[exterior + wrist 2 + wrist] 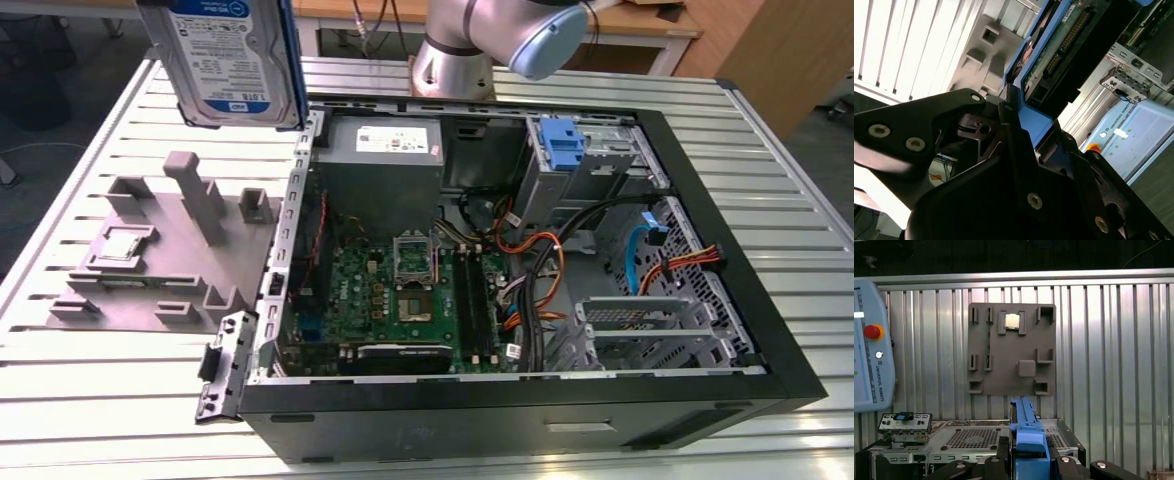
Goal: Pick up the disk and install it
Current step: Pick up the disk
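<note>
The disk (pixel 227 60), silver with a blue-and-white label and a blue frame, hangs upright in the air at the exterior view's upper left. It is above the far end of the grey fixture plate (pixel 147 260) and just outside the open computer case (pixel 787 375). In the first wrist view its blue edge (pixel 1026 427) stands between the black fingers (pixel 1003 449) of my gripper (pixel 1029 452), which is shut on it. The second wrist view has the disk's circuit-board side (pixel 1064 35) running away from the gripper (pixel 1021 117).
Inside the case are a motherboard (pixel 400 290), a grey power-supply box (pixel 380 150), a drive cage with a tall blue latch (pixel 567 145) and loose cables (pixel 534 270). The arm's base (pixel 461 60) stands behind the case. A teach pendant (pixel 869 355) lies on the slatted table (pixel 107 400).
</note>
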You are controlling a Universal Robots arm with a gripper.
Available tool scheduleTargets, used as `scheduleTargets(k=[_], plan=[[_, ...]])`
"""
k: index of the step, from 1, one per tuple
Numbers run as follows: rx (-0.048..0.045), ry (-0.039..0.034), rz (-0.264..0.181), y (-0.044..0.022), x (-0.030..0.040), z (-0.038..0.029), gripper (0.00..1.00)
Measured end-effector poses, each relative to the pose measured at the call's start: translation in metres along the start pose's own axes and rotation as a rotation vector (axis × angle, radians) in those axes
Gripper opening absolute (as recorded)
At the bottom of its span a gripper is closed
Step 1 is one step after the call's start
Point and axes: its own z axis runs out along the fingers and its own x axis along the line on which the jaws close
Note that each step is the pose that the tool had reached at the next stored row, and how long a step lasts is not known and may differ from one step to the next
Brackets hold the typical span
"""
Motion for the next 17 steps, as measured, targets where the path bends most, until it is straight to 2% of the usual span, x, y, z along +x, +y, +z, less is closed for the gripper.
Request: scheduleTargets(k=[11,17], plan=[[0.0000,0.0000,0.000,-0.0137,-0.0006,0.0002,0.36],[0.0000,0.0000,0.000,-0.0145,0.0006,0.0002,0.36]])
